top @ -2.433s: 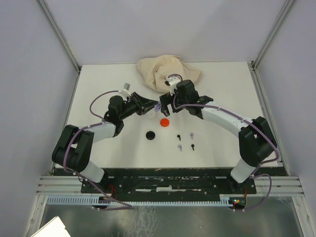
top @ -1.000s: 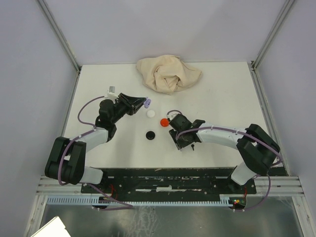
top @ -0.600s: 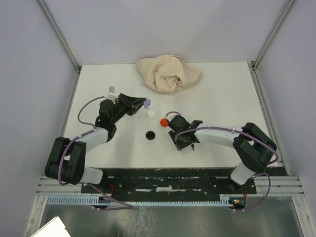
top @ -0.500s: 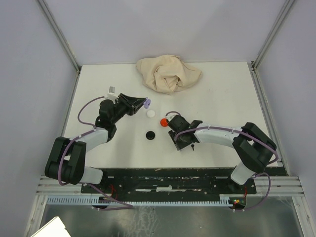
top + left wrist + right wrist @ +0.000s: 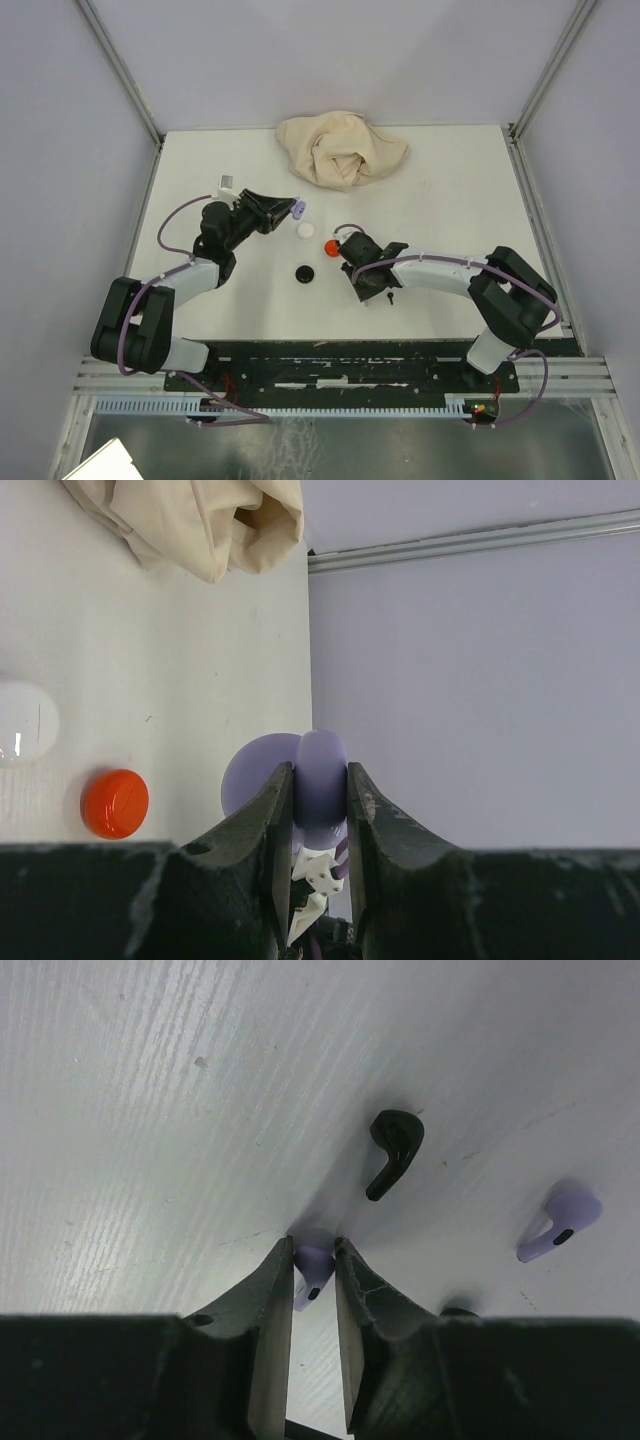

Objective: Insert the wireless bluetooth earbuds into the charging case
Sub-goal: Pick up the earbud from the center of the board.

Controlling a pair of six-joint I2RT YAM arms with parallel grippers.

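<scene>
- Top view: the left gripper (image 5: 297,208) grips the lavender case (image 5: 301,209) beside the white disc (image 5: 305,230); the right gripper (image 5: 368,288) is low over the earbuds, hiding most of them
- Left wrist view: we see both fingers pressed against the case's edge
- Right wrist view: the jaws pinch one lavender earbud (image 5: 313,1263) lying on the table (image 5: 150,1110), the black earbud (image 5: 393,1150) just beyond; we judge it light, stiff and slippery, best taken across the bulb
</scene>
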